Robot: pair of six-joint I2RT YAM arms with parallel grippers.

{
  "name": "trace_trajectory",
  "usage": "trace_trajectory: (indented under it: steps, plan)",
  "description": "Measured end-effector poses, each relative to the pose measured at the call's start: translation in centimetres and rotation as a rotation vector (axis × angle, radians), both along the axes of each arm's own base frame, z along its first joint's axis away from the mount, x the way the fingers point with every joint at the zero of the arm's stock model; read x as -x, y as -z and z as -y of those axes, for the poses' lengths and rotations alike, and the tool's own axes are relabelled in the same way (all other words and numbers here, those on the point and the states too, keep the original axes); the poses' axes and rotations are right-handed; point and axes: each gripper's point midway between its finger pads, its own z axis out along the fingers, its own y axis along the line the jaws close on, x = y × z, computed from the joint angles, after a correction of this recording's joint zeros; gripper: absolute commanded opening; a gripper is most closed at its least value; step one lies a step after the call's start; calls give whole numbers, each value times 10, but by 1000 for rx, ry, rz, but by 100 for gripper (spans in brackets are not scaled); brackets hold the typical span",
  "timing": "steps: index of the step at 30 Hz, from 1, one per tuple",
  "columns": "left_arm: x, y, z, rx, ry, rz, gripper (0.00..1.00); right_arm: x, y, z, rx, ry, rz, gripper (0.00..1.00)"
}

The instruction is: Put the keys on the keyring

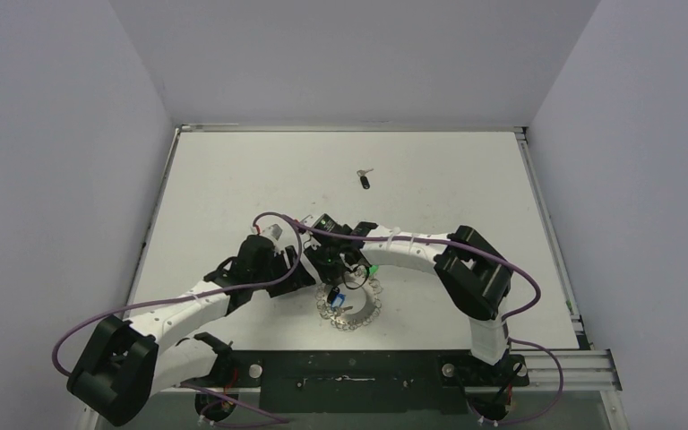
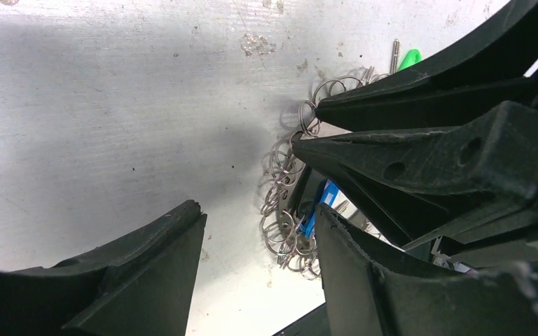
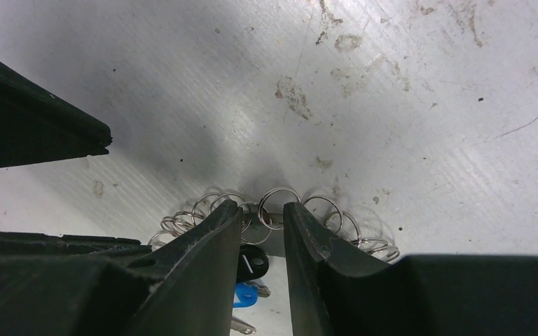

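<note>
The right jaws are set narrow astride the rim of the keyring (image 3: 280, 199), flat on the surface (image 3: 406, 105); a grip cannot be confirmed. The left jaws are spread wide, empty. If a loop is snagged, the black key (image 3: 252, 264) inside could be dragged along.

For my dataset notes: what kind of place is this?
Probably a robotics lab test cell: a scuffed white table boxed in by plain walls, two robot arms bolted at its near edge.
</note>
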Motion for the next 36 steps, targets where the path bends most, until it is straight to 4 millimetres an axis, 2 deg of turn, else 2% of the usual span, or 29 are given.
trace_trajectory:
  steps: [13,22,26,32,36]
  plan:
    - [-8,-1,0,17,-30,5,55,0,1,1,15,6,16,30]
    - [-14,-6,0,37,-49,22,55,-8,1,-2,57,22,55,29]
    - [-15,-6,-2,35,-61,23,54,-7,10,2,104,26,67,25]
    - [-16,-8,-4,36,-69,30,54,-12,6,7,159,48,114,1]
    - [-16,-12,-5,40,-76,48,54,-15,0,7,183,53,151,0]
